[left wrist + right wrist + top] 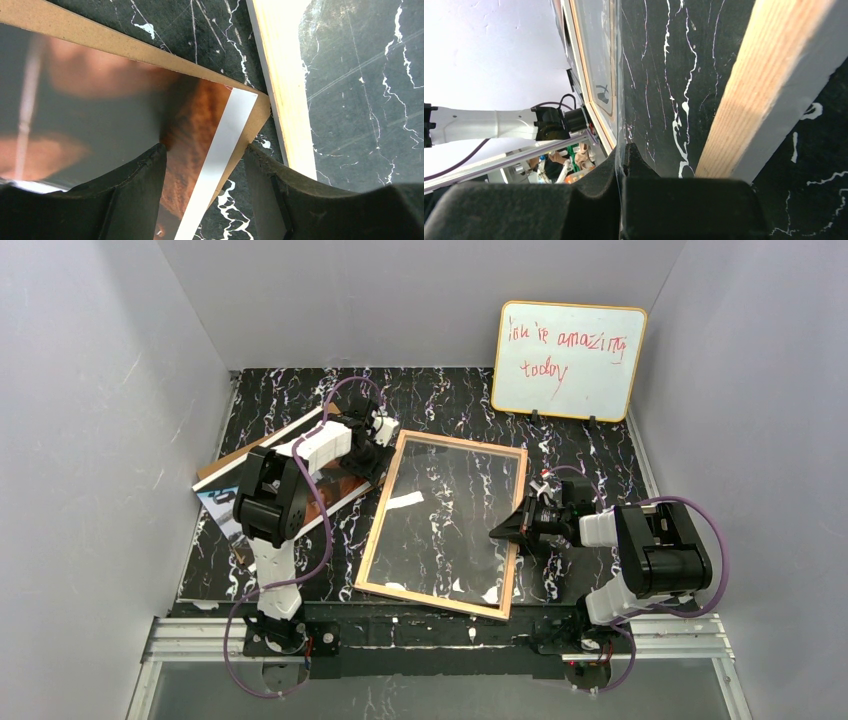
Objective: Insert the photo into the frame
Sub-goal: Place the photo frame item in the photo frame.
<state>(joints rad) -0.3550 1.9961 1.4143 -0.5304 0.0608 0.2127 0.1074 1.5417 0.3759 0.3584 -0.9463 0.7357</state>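
Black surface [600,455] with white marble veins, closed in by pale grey walls [100,390]. At the back, leaning against the wall, an orange-rimmed whiteboard [570,360] with red handwriting: "you're amazing today".

Flat in the middle, between the two pairs of fingers, the frame [373,530], tan wood side up, with the veins of the surface visible through the clear pane [440,520].

Left fingers [378,462] spread apart, gripping nothing, low over one corner of the photo [100,115]. Under one finger, the glossy dark print with orange-brown tones. Between the two fingers, its white border and the corner of the brown backing board [100,42] underneath. Under the other finger, bare surface, and just beyond it the wooden rail of the frame. Contact with the print: not possible to tell. Photo lying on the board, outside the frame, mostly on the side of these fingers away from the frame.

Right fingers [621,152] closed tight, pinching the thin edge of the clear pane, seen edge-on and running away from the fingertips. Just beside these fingers, the right rail of the frame, tan wood on one face and white on the other.
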